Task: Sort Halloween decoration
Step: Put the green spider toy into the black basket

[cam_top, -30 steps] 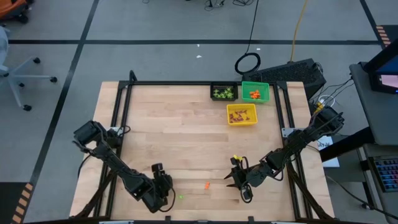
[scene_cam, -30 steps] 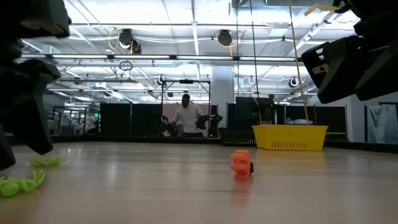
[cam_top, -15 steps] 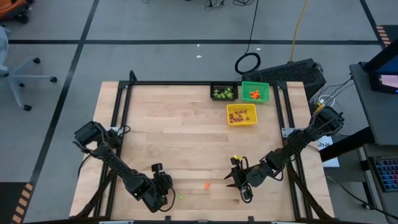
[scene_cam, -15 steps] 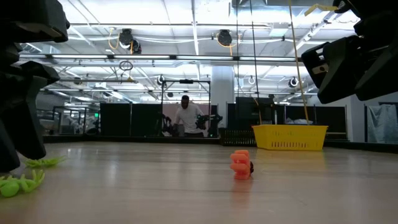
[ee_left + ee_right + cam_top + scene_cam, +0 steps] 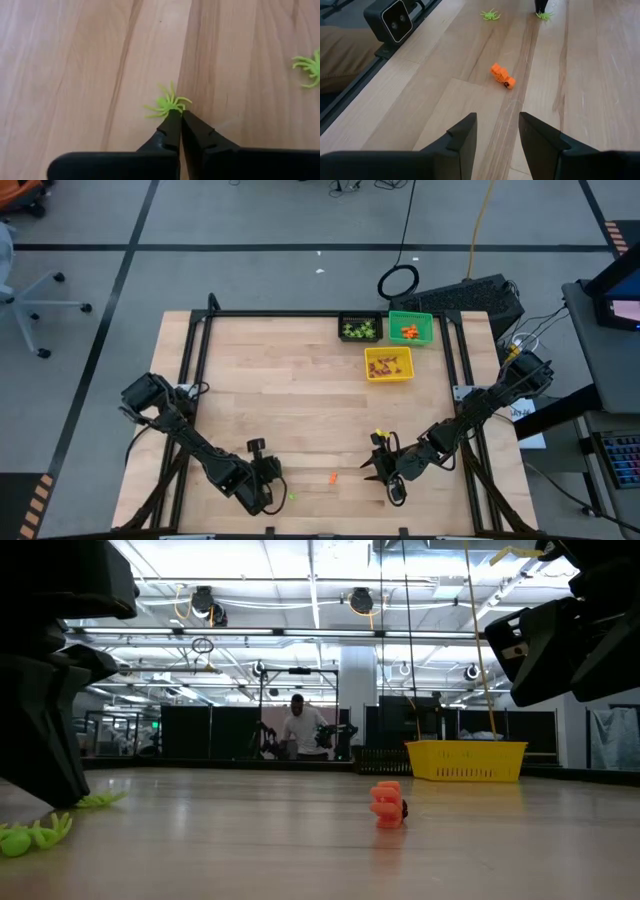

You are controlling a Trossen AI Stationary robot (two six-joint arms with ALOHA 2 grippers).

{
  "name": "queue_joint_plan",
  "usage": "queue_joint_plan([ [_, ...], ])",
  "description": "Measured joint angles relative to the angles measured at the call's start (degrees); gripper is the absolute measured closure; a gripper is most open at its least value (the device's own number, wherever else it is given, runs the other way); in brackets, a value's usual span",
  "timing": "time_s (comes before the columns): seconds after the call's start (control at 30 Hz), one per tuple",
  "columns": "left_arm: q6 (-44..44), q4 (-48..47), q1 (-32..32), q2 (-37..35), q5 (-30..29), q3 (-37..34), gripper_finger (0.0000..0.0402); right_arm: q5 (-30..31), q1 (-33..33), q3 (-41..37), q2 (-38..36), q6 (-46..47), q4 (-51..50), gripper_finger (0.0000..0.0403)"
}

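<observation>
From above we see the left gripper (image 5: 268,492) low at the table's (image 5: 270,400) near edge, with a green speck, a spider trinket (image 5: 291,498), just beside its tip. An orange trinket (image 5: 332,478) lies between it and the right gripper (image 5: 388,480). At the far side the black bin (image 5: 360,329), green bin (image 5: 410,328) and yellow bin (image 5: 389,364) hold sorted pieces.

At table level we see the left gripper's dark finger (image 5: 50,740) touching a green spider (image 5: 98,800); a second spider (image 5: 30,836) lies near.

Through the left wrist camera our fingertips (image 5: 172,122) are pinched together on one leg of the spider (image 5: 167,104).

Through the right wrist camera our fingers (image 5: 462,135) stand apart, empty, with the orange trinket (image 5: 502,76) ahead, untouched.
</observation>
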Motion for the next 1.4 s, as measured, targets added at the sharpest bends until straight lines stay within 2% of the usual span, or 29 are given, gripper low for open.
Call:
queue_joint_plan([
  [0.3, 0.99, -0.28, 0.04, 0.06, -0.56, 0.48, 0.0401, 0.01, 0.00, 0.00, 0.00, -0.11, 0.00, 0.0271],
  [0.8, 1.02, -1.44, 0.04, 0.15, -5.62, 1.35, 0.0401, 0.03, 0.00, 0.00, 0.00, -0.15, 0.00, 0.0271],
  [0.97, 0.99, -1.36, 0.02, 0.15, -7.01, 1.37, 0.0401, 1.88, 0.02, 0.00, 0.00, -0.57, -0.01, 0.0271],
  [1.4, 0.89, -1.73, 0.15, 0.11, -7.82, 3.37, 0.0401, 2.75, 0.02, 0.00, 0.00, -0.57, -0.04, 0.0271],
])
